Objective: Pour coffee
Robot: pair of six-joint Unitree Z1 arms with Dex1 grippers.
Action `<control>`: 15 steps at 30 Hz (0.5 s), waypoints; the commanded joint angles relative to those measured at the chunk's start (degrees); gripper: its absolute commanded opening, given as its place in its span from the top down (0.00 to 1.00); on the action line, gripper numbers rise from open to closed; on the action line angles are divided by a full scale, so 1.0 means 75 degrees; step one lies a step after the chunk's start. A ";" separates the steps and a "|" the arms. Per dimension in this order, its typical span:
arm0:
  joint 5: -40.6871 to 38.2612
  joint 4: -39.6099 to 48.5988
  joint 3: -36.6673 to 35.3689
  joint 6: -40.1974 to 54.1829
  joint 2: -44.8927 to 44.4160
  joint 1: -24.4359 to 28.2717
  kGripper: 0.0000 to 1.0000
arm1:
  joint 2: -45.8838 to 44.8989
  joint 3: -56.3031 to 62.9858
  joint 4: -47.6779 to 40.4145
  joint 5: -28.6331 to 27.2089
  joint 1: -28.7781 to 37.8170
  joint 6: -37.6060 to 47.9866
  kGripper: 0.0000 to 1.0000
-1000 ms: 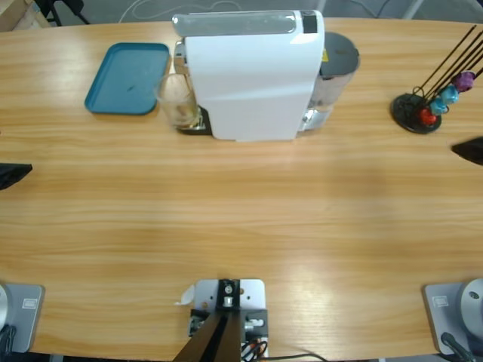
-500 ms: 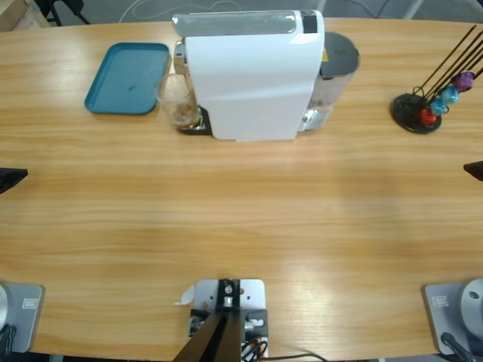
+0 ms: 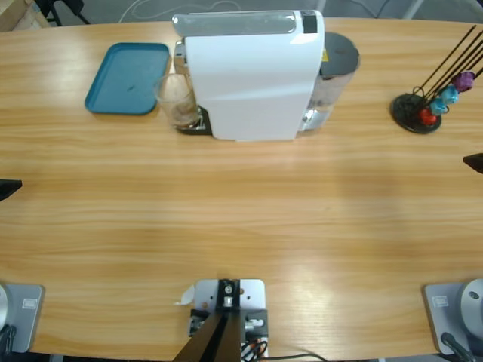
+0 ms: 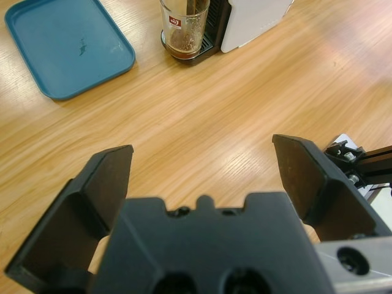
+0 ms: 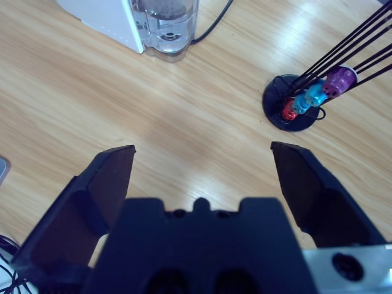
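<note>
Currently I see the coffee as a shallow dark layer in the glass cup under the white coffee machine's spout, beside the blue tray, while my left pincer and right pincer hang spread, holding nothing, over bare counter.

Matte black left gripper and right gripper: broad flat paddle jaws, recessed screw holes, silver-grey wrist edge.
</note>
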 commanded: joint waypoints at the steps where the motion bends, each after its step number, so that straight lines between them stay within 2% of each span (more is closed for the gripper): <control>1: 0.0037 0.0753 -0.0293 -0.0131 0.0409 -0.0102 0.00 | 0.0050 0.0726 -0.0991 -0.0146 0.0067 0.0029 0.00; 6: 0.0447 0.0531 -0.0019 -0.0236 -0.0421 -0.0116 0.00 | 0.0367 0.0639 -0.0962 -0.0146 0.0067 0.0048 0.00; 15: 0.0435 0.0561 -0.0136 -0.0236 0.0029 -0.0116 0.00 | 0.0512 0.0599 -0.0955 -0.0146 0.0067 0.0050 0.00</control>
